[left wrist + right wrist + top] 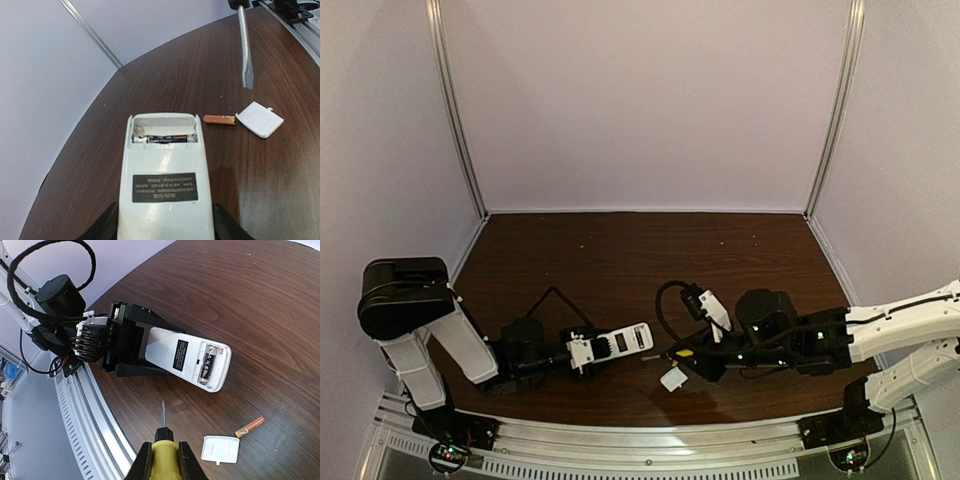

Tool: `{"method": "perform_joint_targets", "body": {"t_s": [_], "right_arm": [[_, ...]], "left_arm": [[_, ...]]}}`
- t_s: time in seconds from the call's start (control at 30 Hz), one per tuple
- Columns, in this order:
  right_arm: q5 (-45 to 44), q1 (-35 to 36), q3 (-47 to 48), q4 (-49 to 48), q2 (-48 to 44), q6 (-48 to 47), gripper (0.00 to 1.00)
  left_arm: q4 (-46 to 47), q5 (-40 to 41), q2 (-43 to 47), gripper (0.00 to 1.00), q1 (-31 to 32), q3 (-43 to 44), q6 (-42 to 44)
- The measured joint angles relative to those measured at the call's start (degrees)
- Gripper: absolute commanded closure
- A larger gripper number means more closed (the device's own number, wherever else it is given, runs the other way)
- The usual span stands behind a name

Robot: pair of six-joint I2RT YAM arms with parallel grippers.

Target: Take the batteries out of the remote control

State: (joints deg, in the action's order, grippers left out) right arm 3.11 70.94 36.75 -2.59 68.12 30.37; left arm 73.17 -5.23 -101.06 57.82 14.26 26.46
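Overhead, my left gripper [582, 352] is clamped on the near end of the remote control [623, 341]. Its free end points across the table [620, 250] toward the right arm. My right gripper [692, 362] is closed around a yellow-handled screwdriver [682, 353], and a small white cover [673, 378] lies just beside it.

From the left wrist I see the remote with its white back up. Its compartment is open, with one dark battery [167, 138] lying crosswise inside. An orange battery [219, 119] lies on the wood just off the remote's far right corner. Its end is against the cover or nearly so; I cannot tell which. The screwdriver's blade hangs above them.

From the right wrist, the yellow handle sits between my fingers [142, 462]. Its tip points toward the remote but stays apart from it.
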Motion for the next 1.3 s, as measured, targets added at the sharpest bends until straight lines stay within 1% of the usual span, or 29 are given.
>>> {"method": "perform_joint_targets", "body": {"t_s": [0.23, 0.53, 0.73, 0.87, 1.07, 1.3], "right_arm": [[-1.2, 0.0, 1.6, -1.2, 4.0, -0.6, 1.00], [-8.7, -0.2, 1.7, -1.7, 4.2, -0.6, 1.00], [-11.5, -0.6, 1.7, -2.3, 4.2, -0.6, 1.00], [-12.3, -0.9, 1.7, -3.0, 4.3, -0.6, 1.00], [-13.9, -1.2, 1.7, -3.2, 4.9, -0.6, 1.00], [-15.0, -1.4, 1.7, -3.2, 5.8, -0.4, 1.00]], "left_arm": [[0.2, -1.4, -0.9, 1.00, 0.0, -0.1, 0.7], [-0.1, -2.6, -0.9, 1.00, 0.0, 0.3, 0.7], [-7.3, -2.7, 0.8, 1.00, 0.0, 4.5, -0.3], [-10.6, -3.0, 1.2, 1.00, 0.0, 6.5, -0.9], [-13.3, -3.2, 1.3, 1.00, 0.0, 6.6, -1.4], [-14.1, -3.4, 1.4, 1.00, 0.0, 6.6, -1.5]]}}
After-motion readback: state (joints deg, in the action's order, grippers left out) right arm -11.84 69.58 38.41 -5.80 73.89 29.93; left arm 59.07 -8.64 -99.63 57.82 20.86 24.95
